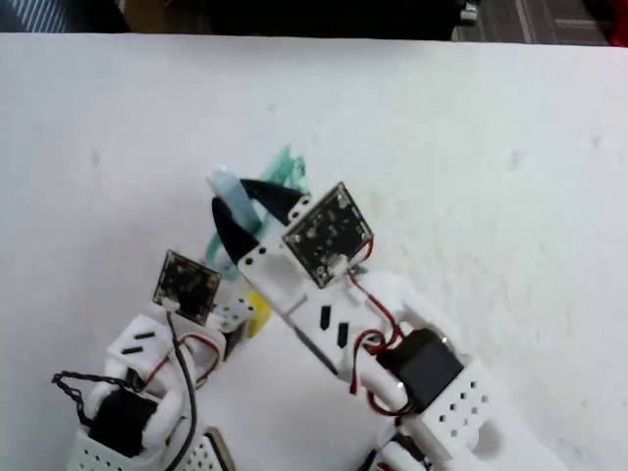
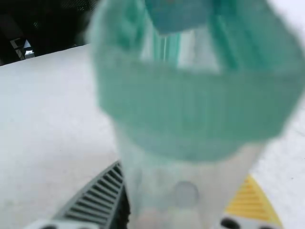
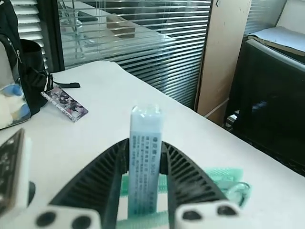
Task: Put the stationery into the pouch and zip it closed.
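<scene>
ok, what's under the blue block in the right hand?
The teal pouch sits beneath the blue block gripped by the right hand. Its fingers and the block cover most of the pouch, but its opening can be seen.

Bright, even light fell on the white table (image 1: 471, 147) in the high view and washed it nearly featureless, leaving only faint, soft-edged shadows toward its near side and a dark strip of room along the far edge. In the left wrist view the pouch (image 2: 190, 109) hung so close to the lens that its teal band and clear wall were a soft smear, and the tabletop beyond lay pale and flat. The right wrist view was lit from the slatted window (image 3: 133, 33) behind, with daylight glancing off the tabletop; the eraser (image 3: 144, 157) stood crisp, while the dark furniture (image 3: 271, 95) sat in shade
</scene>
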